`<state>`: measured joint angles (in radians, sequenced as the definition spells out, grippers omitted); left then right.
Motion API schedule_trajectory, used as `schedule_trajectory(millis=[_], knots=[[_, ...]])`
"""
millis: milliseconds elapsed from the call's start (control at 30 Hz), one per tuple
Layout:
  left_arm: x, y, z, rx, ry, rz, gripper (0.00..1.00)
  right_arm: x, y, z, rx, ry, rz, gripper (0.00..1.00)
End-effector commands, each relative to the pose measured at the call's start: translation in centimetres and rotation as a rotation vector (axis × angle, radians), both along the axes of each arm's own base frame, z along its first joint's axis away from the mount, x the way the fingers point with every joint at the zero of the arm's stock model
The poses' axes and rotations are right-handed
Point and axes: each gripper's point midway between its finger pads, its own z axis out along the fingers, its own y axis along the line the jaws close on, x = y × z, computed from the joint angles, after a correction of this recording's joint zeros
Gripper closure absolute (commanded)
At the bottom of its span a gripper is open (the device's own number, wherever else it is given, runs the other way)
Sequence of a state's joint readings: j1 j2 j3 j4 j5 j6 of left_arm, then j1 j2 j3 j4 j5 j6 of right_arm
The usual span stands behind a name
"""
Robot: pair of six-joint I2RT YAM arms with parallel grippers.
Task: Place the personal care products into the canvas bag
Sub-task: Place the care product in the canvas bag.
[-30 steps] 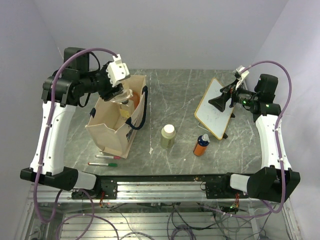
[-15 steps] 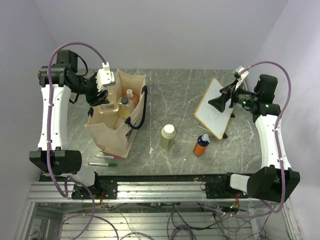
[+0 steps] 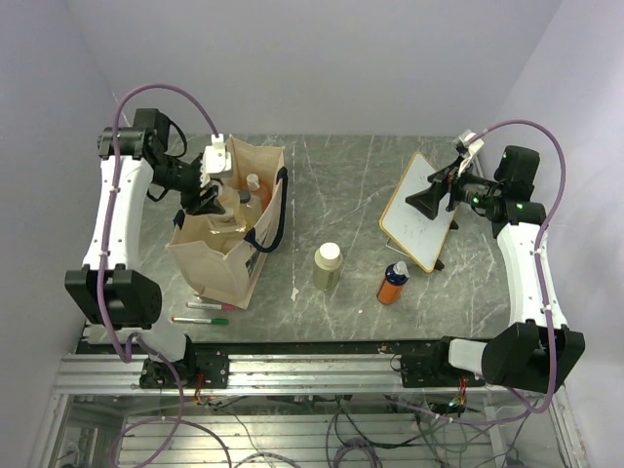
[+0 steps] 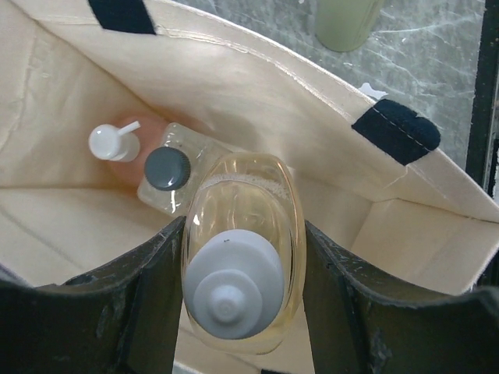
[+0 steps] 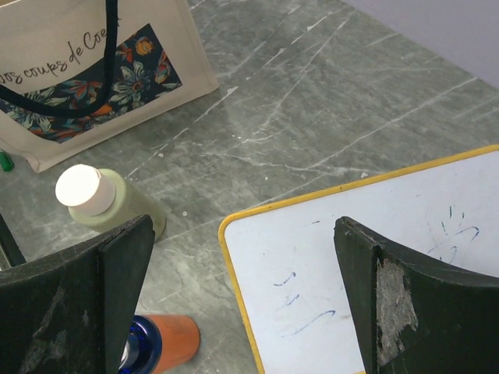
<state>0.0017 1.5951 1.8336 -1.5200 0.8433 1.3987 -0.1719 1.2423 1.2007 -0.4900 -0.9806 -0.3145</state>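
The left fingers point(image 4: 117, 312) are closed on the amber bottle point(image 4: 245, 226), gripping its body from both sides with the grey cap facing the wrist camera. It hangs upright inside the mouth of the canvas bag point(image 4: 257, 93). Whether its base touches the bag floor cannot be told.

The main risk is the landing. Directly beside the amber bottle stand the clear bottle with black cap point(image 4: 167, 169) and, just past it, the salmon-pink bottle with white pump top point(image 4: 113, 142). If the fingers let go too high, or a little toward those two, the amber bottle would probably strike the clear one and topple it or come to rest leaning on it.

The bag is soft fabric. A finger or the wrist dragging on the wall or on the navy strap point(image 4: 395, 131) as it comes out could pull the bag over or fold the opening shut, making later drops harder.

The pale green bottle point(image 3: 328, 267) and the orange bottle point(image 3: 392, 285) are standing on the surface, well apart from the bag. The right fingers point(image 5: 405, 304) are spread open, holding nothing, above the edge of the whiteboard point(image 5: 374, 234).
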Motion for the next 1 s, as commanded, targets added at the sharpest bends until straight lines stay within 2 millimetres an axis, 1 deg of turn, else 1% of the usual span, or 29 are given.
schedule_trajectory(millis=[0, 233, 433, 533, 733, 967], knots=[[0.1, -2.5, 0.5, -0.071, -0.052, -0.104, 0.93, 0.1, -0.2, 0.0, 0.004, -0.010, -0.002, 0.00], [0.6, -3.4, -1.6, -0.034, -0.009, -0.150, 0.93, 0.0, -0.2, 0.0, 0.006, -0.009, -0.007, 0.00], [1.0, -3.3, -4.4, 0.026, 0.017, -0.201, 0.93, -0.1, -0.2, 0.0, 0.005, -0.011, -0.012, 0.00], [1.3, -3.3, -5.3, 0.043, 0.037, -0.211, 0.93, -0.1, -0.2, 0.0, 0.006, -0.009, -0.012, 0.00], [1.0, -3.6, -7.5, 0.065, 0.059, -0.271, 0.93, -0.3, -0.2, 0.0, 0.006, -0.013, -0.014, 0.00], [1.6, -3.7, -9.3, 0.098, 0.056, -0.331, 0.93, -0.4, -0.2, 0.0, 0.007, -0.014, -0.017, 0.00]])
